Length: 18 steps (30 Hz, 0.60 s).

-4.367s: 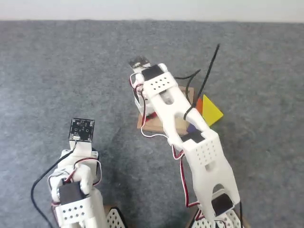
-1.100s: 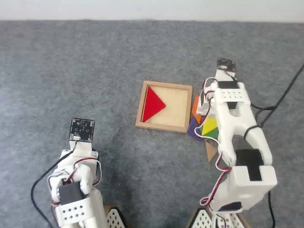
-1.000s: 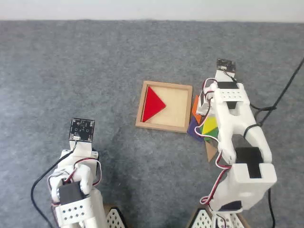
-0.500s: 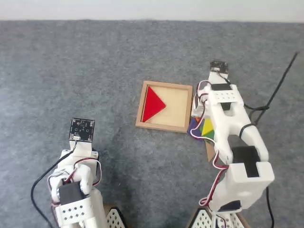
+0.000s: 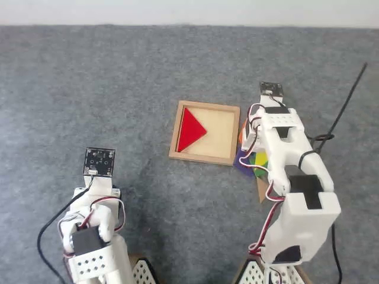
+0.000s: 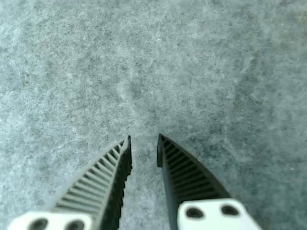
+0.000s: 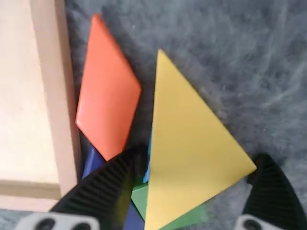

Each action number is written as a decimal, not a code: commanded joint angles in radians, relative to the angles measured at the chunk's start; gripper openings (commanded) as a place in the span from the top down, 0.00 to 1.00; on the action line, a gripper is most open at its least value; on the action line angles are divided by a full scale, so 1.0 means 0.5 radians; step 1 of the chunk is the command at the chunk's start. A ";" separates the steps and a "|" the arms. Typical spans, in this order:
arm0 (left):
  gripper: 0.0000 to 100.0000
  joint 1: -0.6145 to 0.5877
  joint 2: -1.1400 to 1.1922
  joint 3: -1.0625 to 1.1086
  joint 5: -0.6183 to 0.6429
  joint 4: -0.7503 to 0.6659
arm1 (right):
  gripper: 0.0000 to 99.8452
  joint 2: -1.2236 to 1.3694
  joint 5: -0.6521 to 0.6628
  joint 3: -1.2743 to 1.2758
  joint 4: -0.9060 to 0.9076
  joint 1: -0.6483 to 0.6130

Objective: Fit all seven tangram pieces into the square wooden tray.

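We are looking down at a square wooden tray lying on the grey felt worktop, slightly turned relative to the worktop's far edge. A glossy flat red triangle is sitting inside it, with its long edge running along the tray's left wall and its square corner pointing right, toward the tray's middle.

The other pieces are bunching together just outside the tray's right wall, under the right arm. An orange parallelogram is lying with its long axis running alongside that wall, just beside it. A large yellow triangle is turning its long edge toward the parallelogram and its square corner away from the tray. It is resting on top of a green piece and a blue piece. A purple piece is peeking out near the tray's near right corner.

The right hand is spreading wide, with one finger on each side of the yellow triangle; we cannot tell whether it is touching it. The left hand is hanging over bare felt, well apart from the tray, its fingers only narrowly parted with nothing between them
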 commanded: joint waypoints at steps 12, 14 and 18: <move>0.91 -0.009 -0.025 -0.014 -0.018 0.012 | 0.72 0.011 0.209 -0.086 -0.017 0.029; 0.91 -0.009 -0.025 -0.014 -0.018 0.012 | 0.78 0.011 0.209 -0.086 -0.017 0.029; 0.91 -0.009 -0.025 -0.014 -0.018 0.012 | 0.84 0.011 0.209 -0.086 -0.017 0.029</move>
